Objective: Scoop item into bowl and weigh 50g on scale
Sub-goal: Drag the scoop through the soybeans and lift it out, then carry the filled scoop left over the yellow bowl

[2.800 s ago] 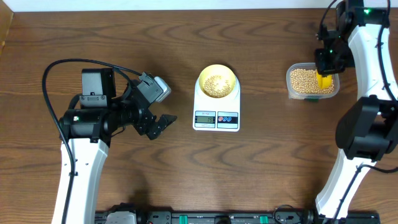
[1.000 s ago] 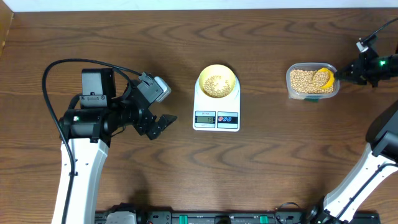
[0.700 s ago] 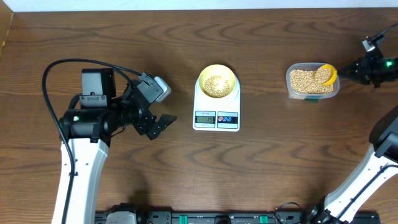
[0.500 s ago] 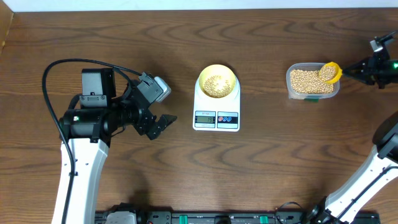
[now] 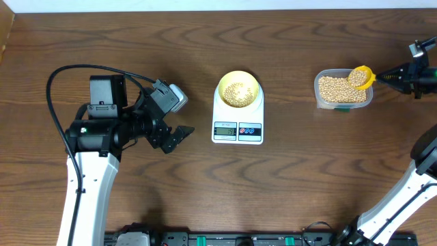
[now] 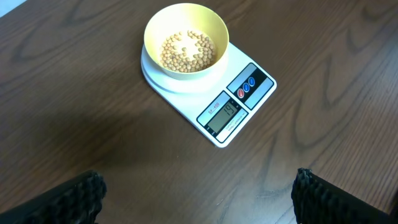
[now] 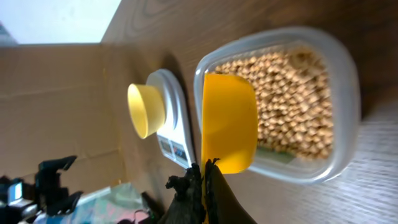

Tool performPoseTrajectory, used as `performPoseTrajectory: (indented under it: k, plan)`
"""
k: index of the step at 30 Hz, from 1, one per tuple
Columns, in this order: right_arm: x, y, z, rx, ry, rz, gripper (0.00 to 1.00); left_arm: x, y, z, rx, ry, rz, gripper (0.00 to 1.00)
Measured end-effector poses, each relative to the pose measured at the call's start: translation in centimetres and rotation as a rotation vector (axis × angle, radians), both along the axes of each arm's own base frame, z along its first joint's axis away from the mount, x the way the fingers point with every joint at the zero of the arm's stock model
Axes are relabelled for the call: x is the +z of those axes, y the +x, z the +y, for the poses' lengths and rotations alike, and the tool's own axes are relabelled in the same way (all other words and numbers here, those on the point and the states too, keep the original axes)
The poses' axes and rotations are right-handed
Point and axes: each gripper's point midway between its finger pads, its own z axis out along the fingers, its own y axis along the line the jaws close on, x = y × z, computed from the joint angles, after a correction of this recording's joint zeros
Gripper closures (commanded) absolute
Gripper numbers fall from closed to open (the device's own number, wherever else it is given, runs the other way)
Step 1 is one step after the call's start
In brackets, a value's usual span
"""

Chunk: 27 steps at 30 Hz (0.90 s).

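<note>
"Ahead of the fingers of the right gripper (image 5: pixel 390 77), what worries you?"

"The long carry across the table (image 5: pixel 287 184). The scale (image 5: pixel 237 116) sits well beyond my fingertips, past the far side of the clear tub (image 5: pixel 343 104). The pale yellow bowl (image 5: pixel 238 89) is on its platform, and the display looks like 19. The yellow scoop (image 5: pixel 360 75) hangs just past my fingertips over the tub's near rim, heaped with soybeans (image 5: pixel 333 89). More soybeans fill the tub, and a thin layer lies in the bowl. I think a roll of the wrist or a jerky start would scatter beans on the wood. Pouring the whole load at once could also overshoot 50."

"And the arms?"

"My right arm comes in from the table's right edge, fingers pointing at the tub and pinched closed on the scoop's handle. The wrist is rolled, so its camera shows the table sideways. The left gripper (image 5: pixel 179 135) sits beyond the scale's other side, its jaws spread wide and holding nothing. The bowl lies ahead of them, between its fingers (image 6: pixel 68 199)."
</note>
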Motion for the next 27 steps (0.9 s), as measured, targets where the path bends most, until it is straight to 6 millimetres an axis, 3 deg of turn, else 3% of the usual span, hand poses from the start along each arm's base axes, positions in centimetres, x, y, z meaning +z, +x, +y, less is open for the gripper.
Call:
performPoseTrajectory:
  k: [7, 20, 27]
  plan:
    - [0.7, -0.4, 1.3, 0.043, 0.035, -0.018, 0.99, 0.0, 0.0, 0.0, 0.000, 0.000, 0.000, 0.02]
    - [2.1, 0.5, 6.5, 0.159, 0.100, -0.090, 0.99, 0.0, 0.0, 0.0, 0.000, 0.000, 0.000, 0.02]
    - [2.7, 1.0, 10.4, 0.231, 0.142, -0.110, 0.99, 0.0, 0.0, 0.0, 0.000, 0.000, 0.001, 0.02]
